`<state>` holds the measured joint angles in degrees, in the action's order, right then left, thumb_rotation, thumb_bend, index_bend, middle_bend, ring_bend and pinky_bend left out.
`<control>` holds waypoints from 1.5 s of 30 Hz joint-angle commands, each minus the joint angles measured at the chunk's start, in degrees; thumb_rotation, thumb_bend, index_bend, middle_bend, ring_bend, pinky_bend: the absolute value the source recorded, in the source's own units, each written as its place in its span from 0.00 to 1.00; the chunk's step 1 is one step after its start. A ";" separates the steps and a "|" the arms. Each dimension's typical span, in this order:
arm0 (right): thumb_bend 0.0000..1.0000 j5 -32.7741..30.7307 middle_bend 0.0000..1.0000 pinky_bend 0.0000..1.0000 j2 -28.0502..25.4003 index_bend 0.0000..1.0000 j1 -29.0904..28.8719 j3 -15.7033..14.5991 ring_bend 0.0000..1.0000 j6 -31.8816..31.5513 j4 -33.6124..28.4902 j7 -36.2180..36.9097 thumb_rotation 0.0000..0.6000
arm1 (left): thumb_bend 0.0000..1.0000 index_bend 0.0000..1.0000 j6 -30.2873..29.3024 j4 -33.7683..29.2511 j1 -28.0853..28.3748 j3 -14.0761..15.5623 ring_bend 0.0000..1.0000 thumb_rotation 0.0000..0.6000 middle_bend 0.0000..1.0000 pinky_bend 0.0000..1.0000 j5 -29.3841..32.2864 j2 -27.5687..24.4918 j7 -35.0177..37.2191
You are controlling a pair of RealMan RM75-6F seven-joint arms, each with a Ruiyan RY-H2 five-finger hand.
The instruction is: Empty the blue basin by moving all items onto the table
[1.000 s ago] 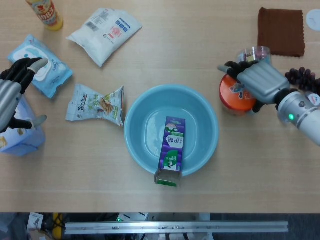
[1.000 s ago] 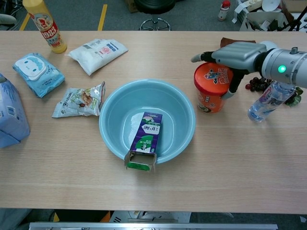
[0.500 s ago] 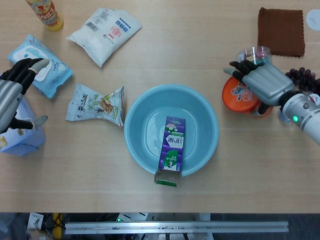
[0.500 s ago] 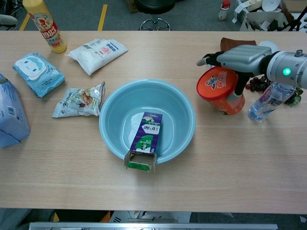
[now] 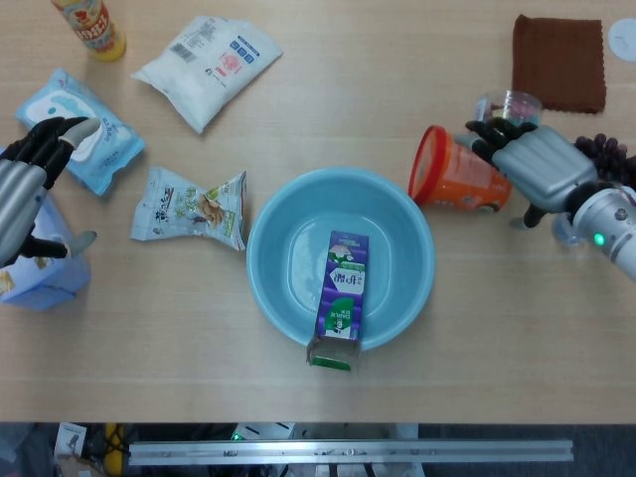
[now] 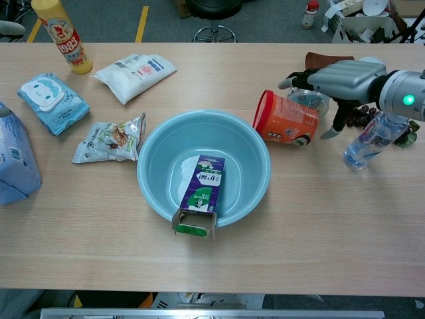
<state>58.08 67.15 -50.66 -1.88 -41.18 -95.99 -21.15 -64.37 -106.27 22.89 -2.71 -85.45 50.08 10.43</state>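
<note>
On the table (image 5: 477, 328): blue basin (image 5: 278, 224) at centre, with things spread around it.
Basin: holds one purple carton (image 5: 341, 288), its lower end propped over the near rim.
Cup (image 5: 457, 181): orange, tipped on its side just right of the basin, lid end toward the basin.
Right hand (image 5: 537, 164): at the cup's base, fingers spread; whether it grips the cup, cannot tell.
Left hand (image 5: 22, 194): far left, fingers apart, over a blue pack (image 5: 40, 273), holding nothing.
Nearby: snack bag (image 5: 189, 207), wipes (image 5: 81, 129), white pouch (image 5: 209, 65), brown cloth (image 5: 558, 62).
</note>
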 commanded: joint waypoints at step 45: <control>0.06 4.27 0.20 0.34 13.67 0.17 -14.40 1.99 0.15 9.07 -5.94 -6.40 1.00 | 0.19 0.00 -2.08 -1.52 -1.91 0.13 0.06 1.00 0.09 0.20 0.39 -2.56 0.67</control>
<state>62.84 80.50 -64.66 0.46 -32.08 -102.08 -27.10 -66.44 -107.81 20.99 -2.58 -85.06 47.52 11.10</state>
